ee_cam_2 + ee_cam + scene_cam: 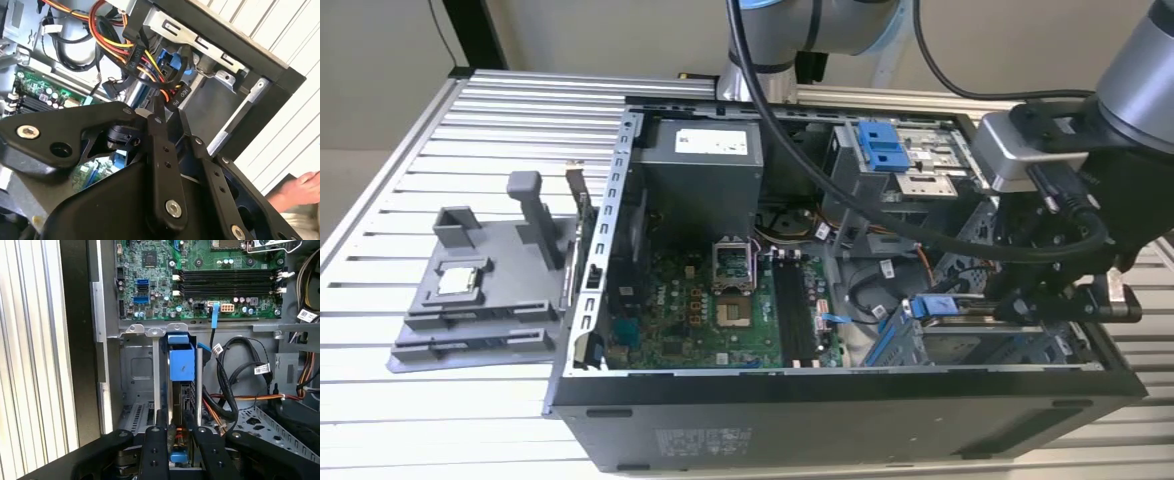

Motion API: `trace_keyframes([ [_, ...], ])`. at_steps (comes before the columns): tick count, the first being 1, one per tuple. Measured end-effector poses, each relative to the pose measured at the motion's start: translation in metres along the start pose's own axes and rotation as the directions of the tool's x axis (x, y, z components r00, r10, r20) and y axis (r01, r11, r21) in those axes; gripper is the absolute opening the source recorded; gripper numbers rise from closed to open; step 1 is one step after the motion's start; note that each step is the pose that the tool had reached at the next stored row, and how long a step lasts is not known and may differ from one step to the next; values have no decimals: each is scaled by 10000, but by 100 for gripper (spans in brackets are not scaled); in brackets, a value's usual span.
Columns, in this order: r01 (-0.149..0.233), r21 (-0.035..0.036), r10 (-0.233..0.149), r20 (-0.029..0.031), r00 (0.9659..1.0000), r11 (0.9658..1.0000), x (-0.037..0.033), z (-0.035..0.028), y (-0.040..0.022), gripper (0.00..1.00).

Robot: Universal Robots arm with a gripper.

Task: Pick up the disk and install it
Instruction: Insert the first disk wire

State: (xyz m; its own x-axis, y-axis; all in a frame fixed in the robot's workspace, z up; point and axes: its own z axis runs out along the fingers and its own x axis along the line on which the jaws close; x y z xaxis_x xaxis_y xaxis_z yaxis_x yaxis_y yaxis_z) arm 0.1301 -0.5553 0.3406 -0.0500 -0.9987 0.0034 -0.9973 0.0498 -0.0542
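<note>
1. The disk (181, 371) is seen standing on edge in the metal drive cage (134, 365) of the open computer case (854, 410), at about 4 o'clock of the case in the exterior view.
2. The disk's near end is between the open fingers (154, 450), one on each flat side. Its blue bracket tab is pointed toward the motherboard (200, 270).
3. Orange, yellow and black cables (97, 22) are bundled near the cage.
4. A grey fixture (480, 300) carrying a small square chip (460, 281) is set on the slatted bench (520, 110), at 9 o'clock of the case, well apart from the disk.
5. A person's hand (300, 189) is seen outside the case wall in the second wrist view.
</note>
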Motion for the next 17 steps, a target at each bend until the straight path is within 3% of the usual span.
trace_keyframes([
  [3,-93,-7,93,115,9999,10000,-2,20,-20,100],
  [11,-111,-8,111,127,9999,9999,-2,40,-38,100],
  [12,-111,-8,111,127,9999,9999,-2,41,-38,0],
  [17,-110,-8,110,129,9999,9999,-2,35,-37,0],
])
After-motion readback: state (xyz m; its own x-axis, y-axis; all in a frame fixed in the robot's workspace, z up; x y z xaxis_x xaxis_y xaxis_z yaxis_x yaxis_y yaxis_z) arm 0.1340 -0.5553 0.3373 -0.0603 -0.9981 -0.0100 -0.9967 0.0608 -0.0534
